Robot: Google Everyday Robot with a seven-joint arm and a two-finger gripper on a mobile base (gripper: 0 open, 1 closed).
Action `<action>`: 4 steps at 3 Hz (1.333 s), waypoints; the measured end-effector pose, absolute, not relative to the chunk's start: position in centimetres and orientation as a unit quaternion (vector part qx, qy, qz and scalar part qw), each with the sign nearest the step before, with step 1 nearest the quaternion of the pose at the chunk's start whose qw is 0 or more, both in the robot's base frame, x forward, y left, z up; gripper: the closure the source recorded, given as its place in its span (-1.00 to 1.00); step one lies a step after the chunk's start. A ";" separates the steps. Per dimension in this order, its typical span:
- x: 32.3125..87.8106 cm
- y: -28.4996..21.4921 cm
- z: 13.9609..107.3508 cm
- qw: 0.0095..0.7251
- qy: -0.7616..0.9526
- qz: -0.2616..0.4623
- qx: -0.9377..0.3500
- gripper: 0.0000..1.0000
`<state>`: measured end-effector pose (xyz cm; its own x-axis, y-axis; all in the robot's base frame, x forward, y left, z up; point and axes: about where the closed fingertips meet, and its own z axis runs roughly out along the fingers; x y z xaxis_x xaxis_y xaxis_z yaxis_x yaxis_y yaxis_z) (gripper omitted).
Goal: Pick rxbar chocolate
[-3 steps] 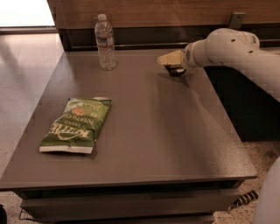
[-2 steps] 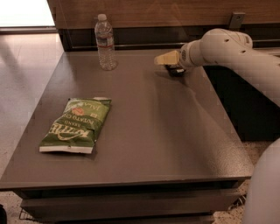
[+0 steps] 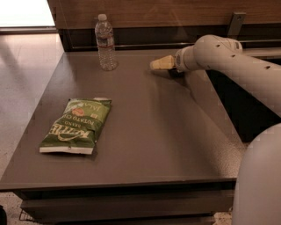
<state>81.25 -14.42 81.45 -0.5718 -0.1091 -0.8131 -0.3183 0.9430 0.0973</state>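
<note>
Lying nearest on the dark brown table [image 3: 145,149], over on its left side, is a big green Kettle chip bag [image 3: 75,125]. It lies flat with its front facing up, and its white end points toward the near edge of the table. Down in the right corner, a big round white part of the robot [image 3: 260,184] stands beside the table's right side. Farther back, the white arm [image 3: 246,70] comes in from the right and reaches across the far right part of the table. At its end is the gripper [image 3: 153,65], a tan tip that points left and sits low, close over the table top. I cannot tell if the gripper is wide or narrow, but it is not holding anything. Right under it, just behind the tan tip, is a small dark flat shape on the table. This looks like the rxbar chocolate [image 3: 176,73], but it is mostly hidden and in shadow, so I cannot tell if the gripper touches it. It is at the back of the table, well apart from the chip bag. Farther left, near the back edge, a clear water bottle [image 3: 105,41] with a white cap stands upright. Behind the table runs a wooden wall [image 3: 167,13]. To the left, a pale floor [image 3: 22,66] shows.
</note>
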 end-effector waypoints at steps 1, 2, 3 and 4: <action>81.0 -15.1 80.4 0.442 0.883 0.114 -0.107 -0.96; 81.0 -15.1 80.7 0.442 0.883 0.114 -0.107 -0.50; 81.0 -15.1 80.9 0.442 0.883 0.114 -0.107 -0.03; 81.0 -15.1 81.3 0.442 0.883 0.114 -0.107 0.43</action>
<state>80.98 -15.08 81.27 -0.5870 -0.0889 -0.8047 -0.2907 0.9508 0.1070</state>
